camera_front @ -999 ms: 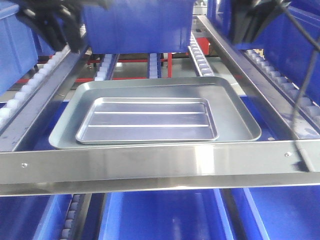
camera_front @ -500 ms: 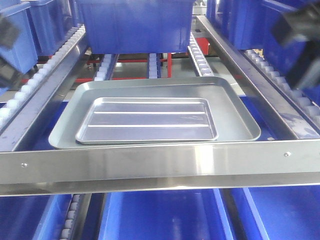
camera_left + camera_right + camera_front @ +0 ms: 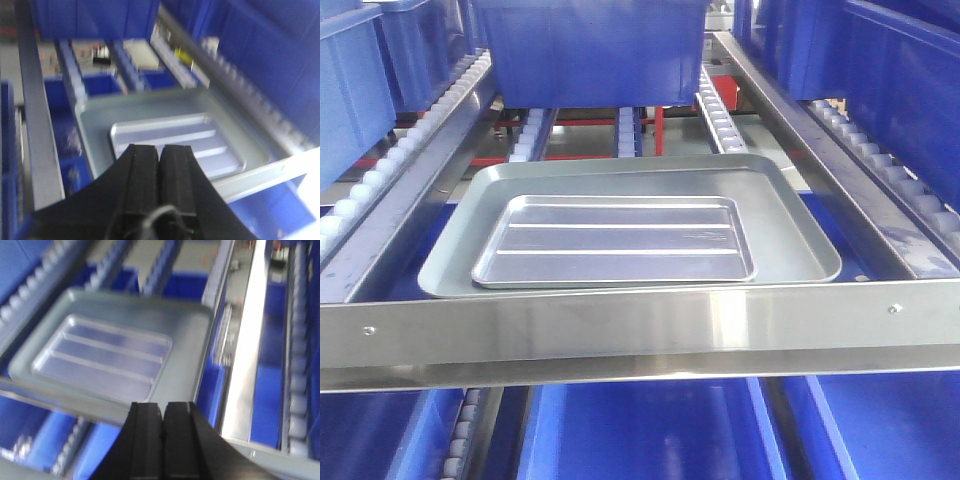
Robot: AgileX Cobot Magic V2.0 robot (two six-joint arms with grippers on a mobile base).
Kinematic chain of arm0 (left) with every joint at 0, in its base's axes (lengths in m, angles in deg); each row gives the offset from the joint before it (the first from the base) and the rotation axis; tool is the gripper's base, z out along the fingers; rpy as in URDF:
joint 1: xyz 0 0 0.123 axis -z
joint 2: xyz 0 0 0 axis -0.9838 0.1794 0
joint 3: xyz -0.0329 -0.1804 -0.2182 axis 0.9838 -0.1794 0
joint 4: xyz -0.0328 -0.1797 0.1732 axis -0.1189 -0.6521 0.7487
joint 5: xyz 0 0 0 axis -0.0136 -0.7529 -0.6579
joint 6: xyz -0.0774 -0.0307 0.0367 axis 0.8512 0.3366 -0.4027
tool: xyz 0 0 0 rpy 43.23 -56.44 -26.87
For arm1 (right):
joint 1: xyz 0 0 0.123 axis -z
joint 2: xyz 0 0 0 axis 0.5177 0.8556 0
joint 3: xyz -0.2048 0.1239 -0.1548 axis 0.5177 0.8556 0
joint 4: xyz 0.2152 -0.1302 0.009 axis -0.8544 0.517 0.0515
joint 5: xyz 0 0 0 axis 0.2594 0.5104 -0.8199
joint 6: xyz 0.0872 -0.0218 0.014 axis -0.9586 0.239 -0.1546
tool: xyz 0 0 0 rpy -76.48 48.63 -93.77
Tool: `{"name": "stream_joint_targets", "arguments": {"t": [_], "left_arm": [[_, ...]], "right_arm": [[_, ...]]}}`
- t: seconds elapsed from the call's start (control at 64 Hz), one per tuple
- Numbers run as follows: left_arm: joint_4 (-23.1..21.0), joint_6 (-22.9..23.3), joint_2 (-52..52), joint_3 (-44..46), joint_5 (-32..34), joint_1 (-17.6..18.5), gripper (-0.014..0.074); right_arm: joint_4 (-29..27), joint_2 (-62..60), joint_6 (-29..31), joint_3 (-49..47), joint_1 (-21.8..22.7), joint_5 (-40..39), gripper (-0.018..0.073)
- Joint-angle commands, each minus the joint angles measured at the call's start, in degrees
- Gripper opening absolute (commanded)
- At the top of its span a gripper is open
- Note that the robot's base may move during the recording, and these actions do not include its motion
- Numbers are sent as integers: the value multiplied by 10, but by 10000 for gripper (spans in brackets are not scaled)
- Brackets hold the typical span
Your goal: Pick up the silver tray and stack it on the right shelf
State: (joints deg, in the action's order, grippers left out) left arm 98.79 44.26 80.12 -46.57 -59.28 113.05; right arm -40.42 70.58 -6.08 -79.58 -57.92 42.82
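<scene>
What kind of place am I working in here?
Likely a warehouse or factory parts store: a steel flow rack with white roller lanes, big blue crates on and below the level, and a silver tray lying inside a larger grey tray behind the front crossbar.
</scene>
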Motion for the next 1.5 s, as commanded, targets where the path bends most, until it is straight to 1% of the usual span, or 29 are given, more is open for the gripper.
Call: {"name": "stream_joint_targets", "arguments": {"t": [0.0, 0.047, 0.109, 0.156, 0.219, 0.812, 0.843, 0.874, 0.89, 0.921, 0.953, 0.968, 0.999, 1.031, 1.046, 1.093, 1.14, 1.202, 1.265, 1.312, 1.374, 1.405, 1.483], "left_arm": [[-19, 0, -58, 16, 28, 2, -83], [-37, 0, -88, 16, 4, 2, -83], [-57, 0, -122, 16, -48, 2, -95], [-61, 0, -141, 16, -83, 2, -99], [-61, 0, -152, 16, -108, 2, -100], [-61, 0, -154, 15, -109, 2, -100], [-69, 0, -154, 15, -109, 2, -100], [-82, -5, -154, 15, -110, 2, -100], [-89, -14, -155, 15, -112, 1, -100], [-101, -48, -157, 15, -111, -2, -100], [-121, -111, -158, 15, -111, -12, -100], [-137, -136, -160, 15, -113, -16, -100], [-169, -206, -161, 15, -114, -32, -100], [-197, -242, -161, 12, -113, -53, -100], [-209, -253, -162, 8, -109, -67, -100], [-230, -261, -164, -4, -93, -110, -100], [-239, -261, -165, -21, -71, -153, -100], [-240, -261, -175, -49, -47, -208, -100], [-240, -261, -194, -79, -31, -247, -100], [-240, -261, -210, -105, -21, -271, -100], [-239, -261, -235, -139, -8, -290, -100], [-239, -260, -242, -157, 1, -294, -100], [-239, -260, -238, -198, 50, -295, -100]], "right_arm": [[15, -45, 6, -14, 4, -47, 49], [15, -71, 6, -14, 4, -44, 49], [15, -94, 6, -14, 4, -38, 49], [15, -105, 6, -14, 4, -32, 49], [15, -108, 6, -14, 4, -29, 49], [15, -106, 6, -14, 4, -25, 49], [15, -106, 6, -14, 4, -25, 49], [15, -106, 6, -14, 4, -25, 49], [15, -106, 6, -14, 4, -25, 49], [15, -106, 6, -14, 4, -25, 49], [15, -106, 6, -14, 4, -25, 49], [15, -106, 6, -14, 4, -25, 49], [15, -106, 6, -14, 4, -25, 49], [15, -106, 6, -14, 4, -25, 49], [15, -106, 6, -14, 4, -25, 49], [15, -106, 6, -14, 4, -25, 49], [15, -106, 6, -14, 4, -25, 49], [15, -106, 6, -14, 4, -25, 49], [15, -106, 6, -14, 4, -25, 49], [15, -106, 6, -14, 4, -25, 49], [15, -106, 6, -14, 4, -25, 49], [15, -106, 6, -14, 4, -25, 49], [15, -106, 6, -14, 4, -24, 49]]}}
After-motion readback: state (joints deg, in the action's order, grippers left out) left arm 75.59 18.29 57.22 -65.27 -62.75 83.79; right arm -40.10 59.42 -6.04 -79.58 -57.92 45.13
